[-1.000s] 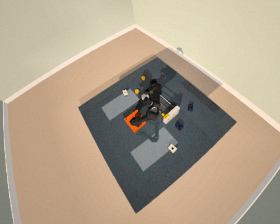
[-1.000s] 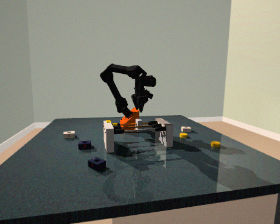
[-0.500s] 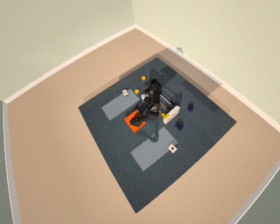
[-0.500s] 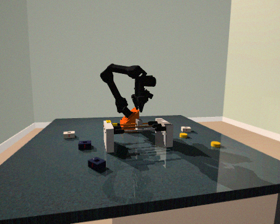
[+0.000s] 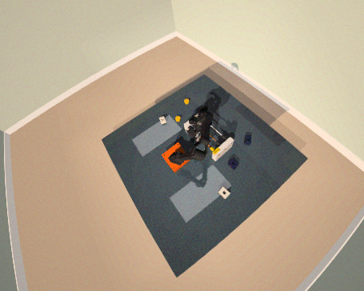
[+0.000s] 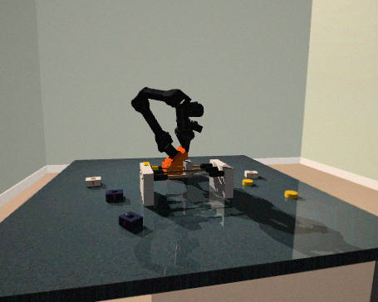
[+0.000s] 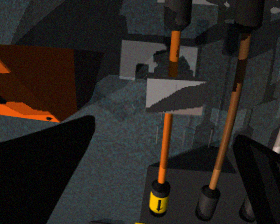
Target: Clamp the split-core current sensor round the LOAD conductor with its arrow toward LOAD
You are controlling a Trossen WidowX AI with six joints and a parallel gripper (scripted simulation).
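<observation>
The sensor [image 7: 160,90] [image 6: 188,164], a small pale grey block, sits round the orange conductor [image 7: 166,145] partway along its length. Its arrow is not visible, and I cannot tell whether it is latched. A yellow sleeve [image 7: 159,205] with a black arrow is at the conductor's lower end in the wrist view. A yellow label [image 5: 216,151] [image 6: 146,163] tops the end block on that side. My gripper [image 7: 165,132] is open and empty above the sensor, its fingers wide apart on either side of the conductor and clear of the sensor.
A brown conductor [image 7: 227,130] runs beside the orange one. White end blocks [image 6: 146,186] [image 5: 222,149] hold the conductors. Dark blue blocks [image 6: 130,221] [image 5: 248,138], white blocks [image 6: 93,182] [image 5: 224,192] and yellow discs [image 6: 291,194] [image 5: 186,101] stand around. The orange base [image 5: 167,155] is behind.
</observation>
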